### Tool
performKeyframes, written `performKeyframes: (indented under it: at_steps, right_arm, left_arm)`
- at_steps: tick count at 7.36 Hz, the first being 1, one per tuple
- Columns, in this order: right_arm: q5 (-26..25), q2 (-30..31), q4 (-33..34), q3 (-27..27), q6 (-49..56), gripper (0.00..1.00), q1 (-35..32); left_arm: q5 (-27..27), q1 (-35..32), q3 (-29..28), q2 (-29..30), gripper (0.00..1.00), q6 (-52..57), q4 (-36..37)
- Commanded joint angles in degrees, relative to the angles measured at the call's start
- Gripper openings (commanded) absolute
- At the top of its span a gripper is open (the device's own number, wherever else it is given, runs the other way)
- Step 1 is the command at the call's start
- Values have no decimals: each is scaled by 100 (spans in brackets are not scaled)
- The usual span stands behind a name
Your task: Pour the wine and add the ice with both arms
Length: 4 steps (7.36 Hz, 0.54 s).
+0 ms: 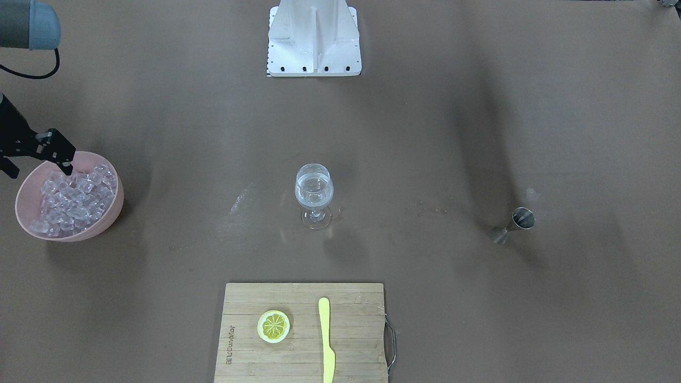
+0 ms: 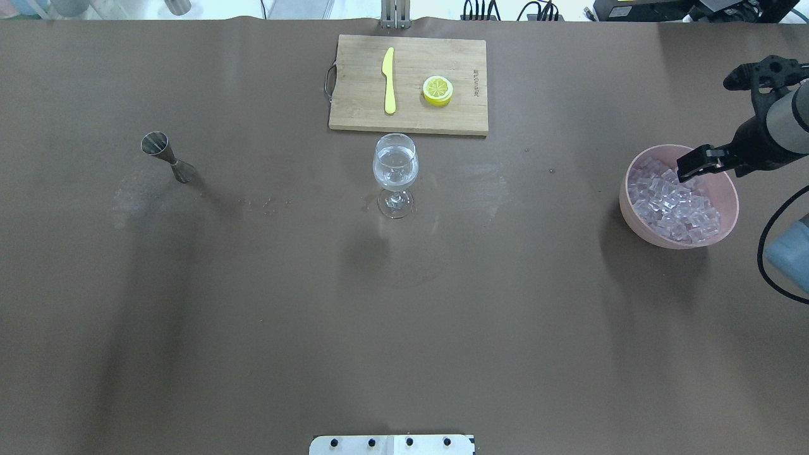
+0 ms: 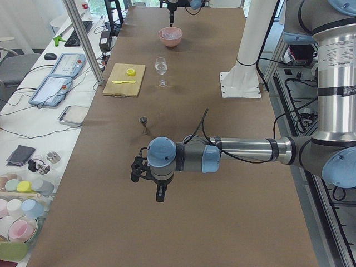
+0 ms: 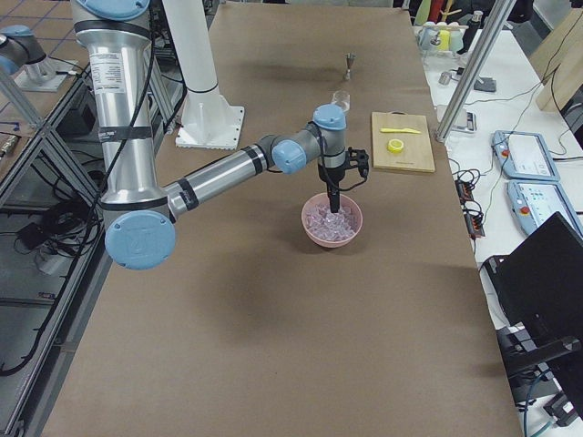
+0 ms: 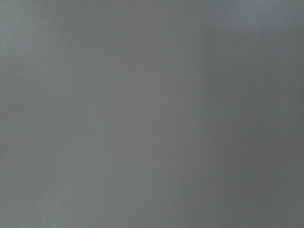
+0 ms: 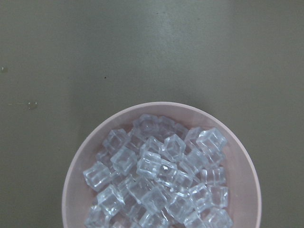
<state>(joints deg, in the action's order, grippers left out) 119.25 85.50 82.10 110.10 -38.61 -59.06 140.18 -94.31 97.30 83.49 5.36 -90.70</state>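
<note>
A stemmed wine glass (image 1: pixel 314 194) stands mid-table and holds a little clear wine (image 2: pixel 395 172). A pink bowl (image 2: pixel 632 208) at the robot's right holds many clear ice cubes (image 2: pixel 676 202), which also show in the right wrist view (image 6: pixel 161 185). My right gripper (image 2: pixel 714 165) points down over the bowl's far side. It looks open, with one fingertip (image 1: pixel 68 167) well above the ice. My left gripper (image 3: pixel 160 194) shows only in the exterior left view, high over bare table near the robot's left end. I cannot tell whether it is open or shut.
A steel jigger (image 2: pixel 165 157) stands upright left of the glass. A wooden cutting board (image 2: pixel 354 114) beyond the glass carries a yellow knife (image 2: pixel 389 79) and a lemon slice (image 2: pixel 437 90). The white pedestal (image 1: pixel 314 37) is at the robot's edge.
</note>
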Motion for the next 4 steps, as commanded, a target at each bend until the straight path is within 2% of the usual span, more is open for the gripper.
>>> performKeyframes:
  at_steps: [1, 4]
  right_arm:
    - [-16, -42, -904, -471, -504, 100, 166]
    - [-209, 54, -906, -603, -568, 99, 324]
  left_arm:
    - [1, 0, -1, 1, 99, 0, -9]
    - [10, -9, 17, 1, 99, 0, -9]
